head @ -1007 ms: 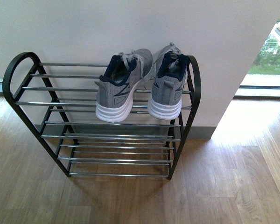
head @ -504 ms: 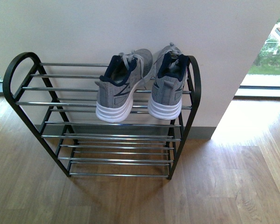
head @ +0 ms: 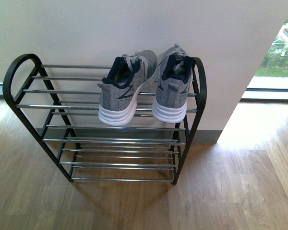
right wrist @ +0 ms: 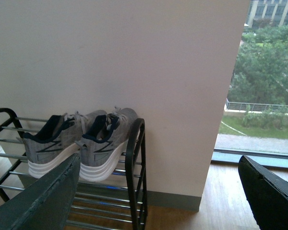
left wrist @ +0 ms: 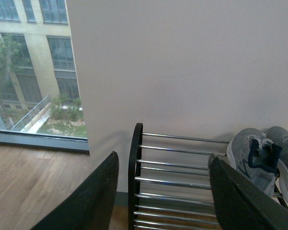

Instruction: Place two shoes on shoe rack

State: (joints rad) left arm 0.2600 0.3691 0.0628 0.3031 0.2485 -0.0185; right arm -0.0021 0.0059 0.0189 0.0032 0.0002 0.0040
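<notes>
The left shoe [head: 119,93] and right shoe [head: 172,88] sit side by side on the top shelf of the shoe rack [head: 62,106], which stands on a wooden floor [head: 230,191] against a white wall [head: 134,24] beside a window [head: 278,57]. The left gripper [left wrist: 163,155] and right gripper [right wrist: 159,158] have their jaws spread, empty.

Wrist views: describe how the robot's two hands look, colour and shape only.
The left hand shows two broad, flat fingers in matte black, narrowing to rounded tips. The right hand has the same wedge shape, its fingers looking dark grey-green with a slightly scuffed surface. No cables, markings or arm links show; the front view shows neither arm.
</notes>
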